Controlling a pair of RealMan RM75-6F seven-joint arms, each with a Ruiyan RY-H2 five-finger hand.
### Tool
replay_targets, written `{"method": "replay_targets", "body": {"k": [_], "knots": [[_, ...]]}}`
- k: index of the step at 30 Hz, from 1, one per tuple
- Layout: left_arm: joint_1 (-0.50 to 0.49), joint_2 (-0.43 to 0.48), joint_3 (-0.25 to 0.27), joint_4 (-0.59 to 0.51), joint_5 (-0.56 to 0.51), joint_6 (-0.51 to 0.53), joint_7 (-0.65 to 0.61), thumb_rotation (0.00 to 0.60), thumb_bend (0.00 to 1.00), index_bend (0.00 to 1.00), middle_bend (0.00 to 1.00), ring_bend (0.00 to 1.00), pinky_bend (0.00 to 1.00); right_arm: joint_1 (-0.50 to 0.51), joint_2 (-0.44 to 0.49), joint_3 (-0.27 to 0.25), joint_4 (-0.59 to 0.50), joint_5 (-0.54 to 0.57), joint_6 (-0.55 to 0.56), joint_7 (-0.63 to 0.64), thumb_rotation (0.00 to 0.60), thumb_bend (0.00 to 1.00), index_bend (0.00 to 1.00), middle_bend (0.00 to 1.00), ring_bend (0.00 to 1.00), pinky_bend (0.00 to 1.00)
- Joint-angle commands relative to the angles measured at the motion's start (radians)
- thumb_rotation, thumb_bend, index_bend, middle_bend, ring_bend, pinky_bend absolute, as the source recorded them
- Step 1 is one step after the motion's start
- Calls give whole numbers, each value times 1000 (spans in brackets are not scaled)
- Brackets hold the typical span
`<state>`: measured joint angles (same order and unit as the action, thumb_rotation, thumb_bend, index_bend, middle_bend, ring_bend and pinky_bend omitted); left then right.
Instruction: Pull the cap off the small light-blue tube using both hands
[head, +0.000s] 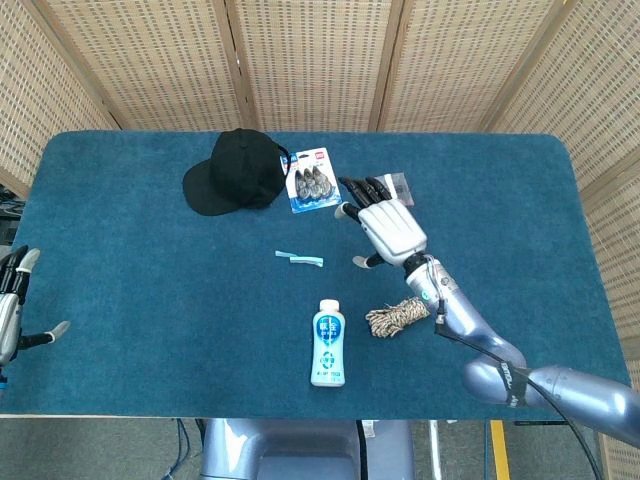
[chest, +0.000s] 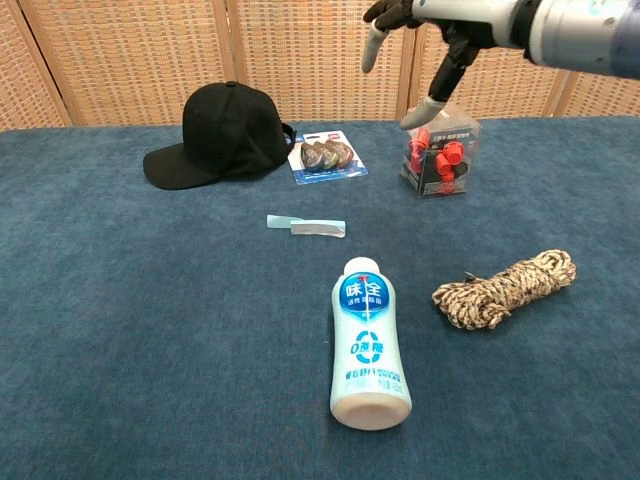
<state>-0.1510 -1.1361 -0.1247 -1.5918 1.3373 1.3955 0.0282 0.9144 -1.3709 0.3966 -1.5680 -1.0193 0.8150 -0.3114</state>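
Tube lies flat, long axis left-right; right hand and left hand both empty, fingers spread.

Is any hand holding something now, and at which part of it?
Nothing is held. The right hand hangs open above the table; the left hand is open too. The light-blue tube lies untouched.

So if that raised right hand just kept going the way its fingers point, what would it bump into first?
Probably the blue card of clips beside the black cap. The right hand hangs well above the table, so it might pass over them.
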Motion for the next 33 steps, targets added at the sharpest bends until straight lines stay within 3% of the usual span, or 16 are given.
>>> {"method": "replay_targets", "body": {"k": [1, 7, 19, 33], "knots": [[-5, -4, -4, 6, -12, -10, 6, 600, 0, 0, 0, 0, 0, 105, -122, -9, 133, 145, -38, -113, 600, 110, 330, 0, 0, 0], [-13, -7, -8, 23, -41, -37, 4, 600, 0, 0, 0, 0, 0, 217, -315, -68, 378, 338, -43, -257, 600, 197, 370, 0, 0, 0], [-18, -2, -12, 36, -60, -54, -11, 600, 0, 0, 0, 0, 0, 280, -520, -58, 620, 435, -37, -281, 600, 260, 409, 0, 0, 0], [-23, -2, -12, 42, -69, -66, -17, 600, 0, 0, 0, 0, 0, 289, -594, -34, 708, 438, -58, -266, 600, 260, 420, 0, 0, 0]]}}
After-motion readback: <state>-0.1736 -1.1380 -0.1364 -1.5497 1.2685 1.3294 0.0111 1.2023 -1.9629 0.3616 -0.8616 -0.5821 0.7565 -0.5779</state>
